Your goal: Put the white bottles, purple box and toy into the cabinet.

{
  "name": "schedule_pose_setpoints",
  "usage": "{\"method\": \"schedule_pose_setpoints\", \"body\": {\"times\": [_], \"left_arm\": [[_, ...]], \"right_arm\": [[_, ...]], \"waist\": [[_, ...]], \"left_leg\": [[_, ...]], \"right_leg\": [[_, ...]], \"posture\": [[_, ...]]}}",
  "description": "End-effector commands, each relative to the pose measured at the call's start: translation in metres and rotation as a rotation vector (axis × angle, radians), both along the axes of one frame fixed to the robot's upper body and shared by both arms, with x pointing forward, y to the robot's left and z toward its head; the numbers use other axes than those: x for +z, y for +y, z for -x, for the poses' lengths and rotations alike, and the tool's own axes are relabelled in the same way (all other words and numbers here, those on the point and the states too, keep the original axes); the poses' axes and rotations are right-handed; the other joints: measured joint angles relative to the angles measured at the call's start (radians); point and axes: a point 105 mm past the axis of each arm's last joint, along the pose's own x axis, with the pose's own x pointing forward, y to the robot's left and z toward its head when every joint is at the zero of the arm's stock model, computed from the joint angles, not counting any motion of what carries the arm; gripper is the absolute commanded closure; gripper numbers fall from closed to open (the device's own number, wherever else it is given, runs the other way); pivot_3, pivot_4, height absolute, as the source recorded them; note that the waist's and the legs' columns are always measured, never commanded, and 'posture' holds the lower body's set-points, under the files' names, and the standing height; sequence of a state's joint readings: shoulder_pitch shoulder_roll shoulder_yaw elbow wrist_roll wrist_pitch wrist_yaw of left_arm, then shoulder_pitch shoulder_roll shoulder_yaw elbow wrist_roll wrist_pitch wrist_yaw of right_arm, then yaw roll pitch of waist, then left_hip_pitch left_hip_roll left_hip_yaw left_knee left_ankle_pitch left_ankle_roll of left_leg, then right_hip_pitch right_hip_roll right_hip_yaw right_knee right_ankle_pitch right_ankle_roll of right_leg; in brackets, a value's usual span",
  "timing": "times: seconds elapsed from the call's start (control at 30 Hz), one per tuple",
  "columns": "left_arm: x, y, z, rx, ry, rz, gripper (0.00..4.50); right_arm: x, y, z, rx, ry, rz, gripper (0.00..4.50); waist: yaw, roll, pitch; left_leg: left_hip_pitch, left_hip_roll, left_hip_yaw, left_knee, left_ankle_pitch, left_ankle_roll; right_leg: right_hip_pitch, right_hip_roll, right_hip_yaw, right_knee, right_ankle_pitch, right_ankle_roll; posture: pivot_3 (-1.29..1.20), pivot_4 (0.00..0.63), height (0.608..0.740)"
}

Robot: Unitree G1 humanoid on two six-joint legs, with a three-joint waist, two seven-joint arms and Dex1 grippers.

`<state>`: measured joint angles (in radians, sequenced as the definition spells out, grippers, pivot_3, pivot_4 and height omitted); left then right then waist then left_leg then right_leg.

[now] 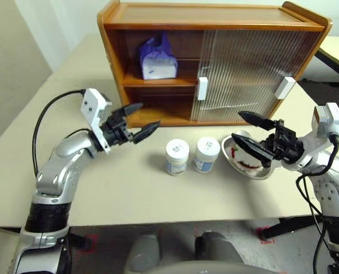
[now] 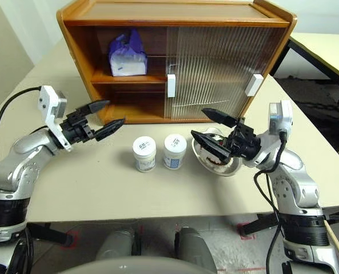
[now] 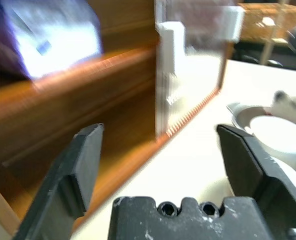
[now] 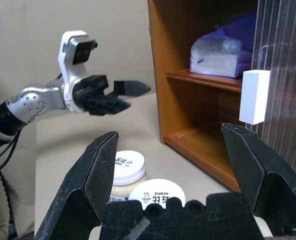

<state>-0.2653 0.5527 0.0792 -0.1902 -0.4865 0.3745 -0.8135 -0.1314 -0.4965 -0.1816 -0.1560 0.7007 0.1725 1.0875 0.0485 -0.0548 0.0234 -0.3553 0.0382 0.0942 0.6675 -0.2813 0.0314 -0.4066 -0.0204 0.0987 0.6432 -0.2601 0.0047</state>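
Pale counter point(image 1: 123, 194) has lots of room. From the head view, the purple box point(image 1: 156, 60) sits on the cabinet point(image 1: 215, 23) shelf; two white bottles point(image 1: 177, 156) stand close together, so grabbing one could tip the other.

Left wrist view: left hand point(image 1: 137, 120) wide, empty.

Right wrist view: right hand point(image 1: 250, 132) wide, empty, over the toy point(image 1: 246, 162) in its bowl point(image 1: 232, 158), near the sliding door.
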Motion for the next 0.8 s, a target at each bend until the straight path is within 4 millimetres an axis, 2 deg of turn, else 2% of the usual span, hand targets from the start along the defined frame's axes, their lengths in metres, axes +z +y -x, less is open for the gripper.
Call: {"method": "schedule_pose_setpoints", "body": {"times": [0.03, 0.27, 0.37, 0.63, 0.8], "left_arm": [[-0.019, 0.001, 0.01, -0.089, 0.028, -0.075, 0.02], [-0.07, 0.009, 0.039, -0.281, 0.13, -0.273, 0.02], [-0.085, 0.004, 0.047, -0.332, 0.141, -0.299, 0.02], [-0.106, -0.017, 0.047, -0.357, 0.125, -0.271, 0.02], [-0.111, -0.032, 0.042, -0.347, 0.106, -0.24, 0.02]], "right_arm": [[-0.001, -0.002, 0.0, 0.002, 0.013, 0.009, 0.0], [-0.006, -0.004, 0.002, 0.021, 0.015, 0.053, 0.0], [-0.007, -0.006, 0.001, 0.027, 0.012, 0.067, 0.0], [-0.006, -0.009, 0.0, 0.031, 0.006, 0.081, 0.0], [-0.005, -0.009, 0.0, 0.034, 0.003, 0.086, 0.0]], "waist": [[-0.001, 0.0, 0.0], [-0.005, 0.003, 0.001], [-0.004, 0.004, 0.002], [-0.001, 0.004, 0.001], [-0.001, 0.004, 0.001]], "left_leg": [[0.0, 0.0, 0.0, 0.0, 0.0, 0.0], [0.0, 0.001, 0.0, -0.001, 0.0, 0.0], [0.0, 0.001, 0.0, -0.001, 0.0, 0.0], [0.0, 0.001, 0.0, -0.001, 0.0, 0.0], [-0.001, 0.001, 0.0, -0.001, 0.0, 0.0]], "right_leg": [[0.0, 0.0, 0.0, 0.0, 0.0, 0.0], [-0.001, 0.0, -0.001, 0.0, -0.002, -0.002], [-0.001, 0.0, -0.002, 0.0, -0.002, -0.003], [0.0, -0.004, -0.004, 0.0, -0.002, -0.002], [-0.001, -0.003, -0.005, 0.0, -0.002, -0.002]], "posture": [[0.15, 0.0, 0.74], [0.15, 0.0, 0.74], [0.15, 0.0, 0.74], [0.15, 0.0, 0.74], [0.15, 0.0, 0.74]]}}
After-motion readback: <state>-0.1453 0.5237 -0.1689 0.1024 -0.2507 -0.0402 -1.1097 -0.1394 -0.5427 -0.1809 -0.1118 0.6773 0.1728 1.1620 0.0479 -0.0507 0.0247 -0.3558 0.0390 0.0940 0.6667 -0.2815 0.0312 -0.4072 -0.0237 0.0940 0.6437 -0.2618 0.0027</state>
